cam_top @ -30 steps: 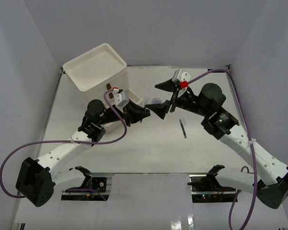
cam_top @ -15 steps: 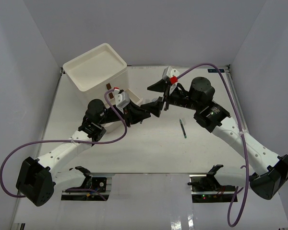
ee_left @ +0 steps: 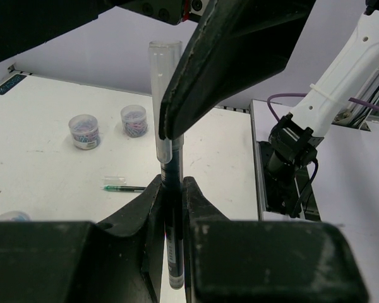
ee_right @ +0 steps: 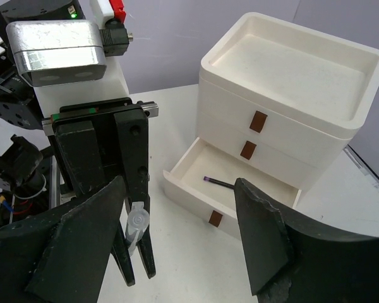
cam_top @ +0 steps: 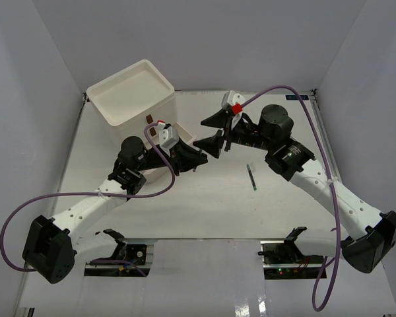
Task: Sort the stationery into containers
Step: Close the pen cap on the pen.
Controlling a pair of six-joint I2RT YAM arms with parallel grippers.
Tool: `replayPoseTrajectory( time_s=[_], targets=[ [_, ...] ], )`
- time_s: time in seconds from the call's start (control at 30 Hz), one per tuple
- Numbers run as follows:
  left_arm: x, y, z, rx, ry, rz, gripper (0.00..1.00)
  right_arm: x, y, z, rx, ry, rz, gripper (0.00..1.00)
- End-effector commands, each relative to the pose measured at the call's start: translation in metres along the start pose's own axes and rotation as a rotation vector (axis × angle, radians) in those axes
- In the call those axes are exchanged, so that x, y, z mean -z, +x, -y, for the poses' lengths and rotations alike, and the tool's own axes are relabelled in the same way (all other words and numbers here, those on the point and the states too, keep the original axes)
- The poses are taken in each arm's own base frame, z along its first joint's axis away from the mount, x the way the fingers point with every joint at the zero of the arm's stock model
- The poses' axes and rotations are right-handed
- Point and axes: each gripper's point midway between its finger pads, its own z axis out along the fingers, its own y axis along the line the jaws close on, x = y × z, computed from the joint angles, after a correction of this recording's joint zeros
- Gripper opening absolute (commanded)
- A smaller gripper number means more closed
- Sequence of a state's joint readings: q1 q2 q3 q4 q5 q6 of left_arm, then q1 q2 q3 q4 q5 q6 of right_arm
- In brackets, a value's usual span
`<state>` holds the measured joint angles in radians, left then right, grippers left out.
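Capped pen (ee_left: 172, 214) stands upright in the left wrist view, clamped low on its dark barrel by the left gripper (ee_left: 172, 189), fingers pressed on both sides. Its clear cap (ee_left: 163, 76) points up and away from that gripper. Right gripper (cam_top: 199, 133) has its jaws spread, one finger on each side of the cap end. One finger edge overlaps the cap in the left wrist view; contact cannot be told. From the right wrist the cap faces the camera, sitting between the left gripper's black fingers (ee_right: 131, 189). Both grippers meet above the table (ee_left: 38, 170), just beside the drawer unit (ee_right: 290, 126). Its bottom drawer (ee_right: 183, 196) is pulled out, with one thin pen (ee_right: 220, 183) lying inside. The two upper drawers are shut, with brown handles showing. Farther out on the table are two small clear jars (ee_left: 83, 130) (ee_left: 134, 120) with bluish contents, close together. A green pen (ee_left: 123, 187) lies flat near them, apart from the drawers.
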<state>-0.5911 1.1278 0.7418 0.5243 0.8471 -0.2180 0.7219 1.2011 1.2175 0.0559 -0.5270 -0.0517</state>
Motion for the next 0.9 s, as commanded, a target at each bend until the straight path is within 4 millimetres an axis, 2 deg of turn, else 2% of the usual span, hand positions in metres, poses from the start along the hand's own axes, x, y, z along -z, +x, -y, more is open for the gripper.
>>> replayPoseTrajectory(
  time_s=[0.0, 0.2, 0.23, 0.53, 0.63, 0.87],
  targets=[
    [-0.003, -0.017, 0.005, -0.036, 0.034, 0.029, 0.18, 0.0, -0.025, 0.0, 0.034, -0.004, 0.061, 0.75],
    [-0.003, -0.016, 0.006, -0.029, 0.041, 0.026, 0.18, 0.0, -0.023, -0.001, 0.03, -0.009, 0.061, 0.65],
    [-0.003, -0.016, 0.006, -0.029, 0.041, 0.026, 0.18, 0.0, -0.024, -0.001, 0.031, -0.009, 0.062, 0.59],
    [-0.002, -0.02, 0.008, -0.028, 0.046, 0.039, 0.18, 0.0, -0.009, -0.004, 0.005, -0.021, 0.04, 0.37],
    [-0.003, -0.021, 0.009, -0.019, 0.046, 0.042, 0.18, 0.0, -0.003, -0.006, -0.006, -0.032, 0.028, 0.33],
    [-0.003, -0.026, 0.009, 0.001, 0.045, 0.042, 0.18, -0.004, 0.019, -0.009, -0.018, -0.043, -0.031, 0.3]
  ],
)
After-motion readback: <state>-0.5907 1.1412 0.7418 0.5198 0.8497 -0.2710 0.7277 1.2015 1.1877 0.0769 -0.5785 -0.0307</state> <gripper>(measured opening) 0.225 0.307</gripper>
